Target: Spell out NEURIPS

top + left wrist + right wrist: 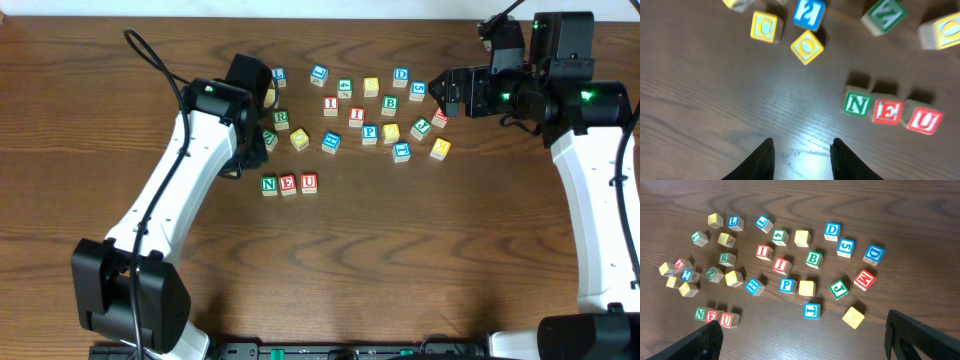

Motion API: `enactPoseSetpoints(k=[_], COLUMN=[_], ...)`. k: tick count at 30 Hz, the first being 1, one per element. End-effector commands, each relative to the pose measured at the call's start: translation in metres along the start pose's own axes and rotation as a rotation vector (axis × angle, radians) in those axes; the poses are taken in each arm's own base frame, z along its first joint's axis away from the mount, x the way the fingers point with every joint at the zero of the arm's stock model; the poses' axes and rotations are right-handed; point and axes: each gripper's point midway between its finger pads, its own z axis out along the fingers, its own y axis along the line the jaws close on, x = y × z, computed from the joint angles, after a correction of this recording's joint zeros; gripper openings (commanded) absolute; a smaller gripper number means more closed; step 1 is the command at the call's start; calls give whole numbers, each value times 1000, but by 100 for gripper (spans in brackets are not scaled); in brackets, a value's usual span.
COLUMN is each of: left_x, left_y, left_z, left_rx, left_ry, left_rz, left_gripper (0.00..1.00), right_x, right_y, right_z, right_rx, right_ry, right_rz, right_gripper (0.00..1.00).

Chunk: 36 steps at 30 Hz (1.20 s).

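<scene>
Three of the seven letters are laid. The green N [856, 104], red E [886, 111] and red U [923, 120] are set in a row, side by side with a small gap between the E and the U, ahead of the left gripper [802, 145] and off to the right of its jaws. Those jaws are parted a little, and only bare table is seen between them, so nothing is held. The right gripper [440, 97] is spread fully wide and also carries nothing.

R, I, P and S are left to be placed. All are to be looked for in the loose scatter ahead of the right jaws. The green R [726, 258] is seen far ahead and to the left of them. Two cubes with a red I [782, 265] are found nearer the middle, the second [763, 251] just beyond the first. The blue P [787, 285] is placed almost straight ahead, between the lines of the two fingers. No S can be read anywhere. It may be carried by the yellow cube [806, 287] just beside the P, but its face is too washed out to tell.

The task is judged somewhat under half done, with the R due beside the U.
</scene>
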Motion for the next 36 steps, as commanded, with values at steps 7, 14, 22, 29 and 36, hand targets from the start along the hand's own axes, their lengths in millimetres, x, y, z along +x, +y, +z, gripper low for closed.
enactPoseSetpoints(k=[7,14,22,29,36], left_x=[14,12,11,4,7], left_y=[6,2,1,5,-2], left_z=[30,42,50,52,64], left_rx=[-43,-29,-23,-10,22], left_ry=[39,16,6,-6,-7], left_rz=[-8,-11,-16,-29,-20], left_gripper=[34,31,30,29,21], right_x=[1,1,1,1,1], right_y=[-1,-1,-1,-1,-1], right_z=[1,1,1,1,1], right_rx=[-5,-5,-5,-5,-5], right_ry=[5,5,5,5,5], right_rz=[-6,-6,-6,-6,-6], right_gripper=[99,99,99,99,99])
